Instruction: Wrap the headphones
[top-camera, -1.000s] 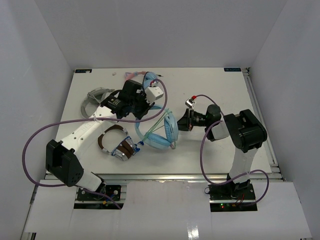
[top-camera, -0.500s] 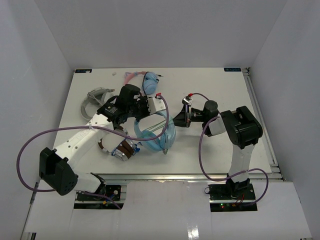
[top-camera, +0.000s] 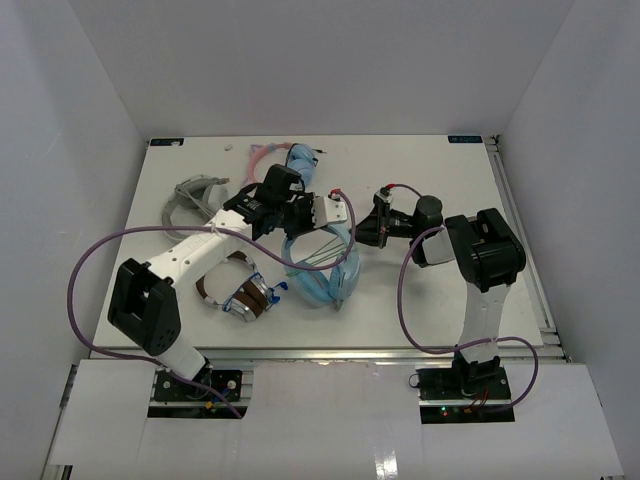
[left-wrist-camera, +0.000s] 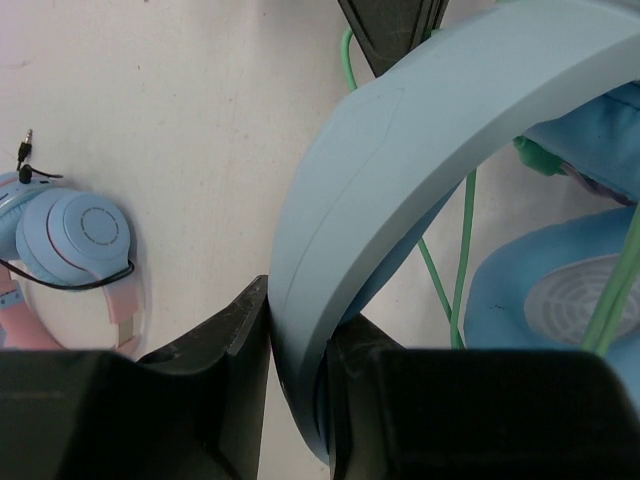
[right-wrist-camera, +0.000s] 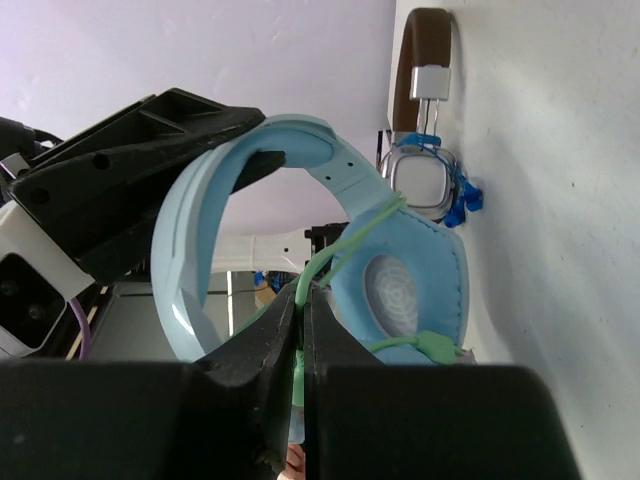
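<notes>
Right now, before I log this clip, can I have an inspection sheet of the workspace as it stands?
Surface: white table, nothing spilled.
Job's things: light blue headphones held between both arms; pale green cable partly strung across the earcups.
Clutter: pink cat-ear headphones, grey headphones, brown-banded headphones, none in a gripper.
Grippers: left gripper, jaws shut on the headband; right gripper, jaws shut on the pale green cable.
Cables: purple arm cables looping beside both arms; thin black cable on the pink pair.
Surroundings: white enclosure walls; part of the room with equipment and what looks like a person's hand seen beyond the open side.
</notes>
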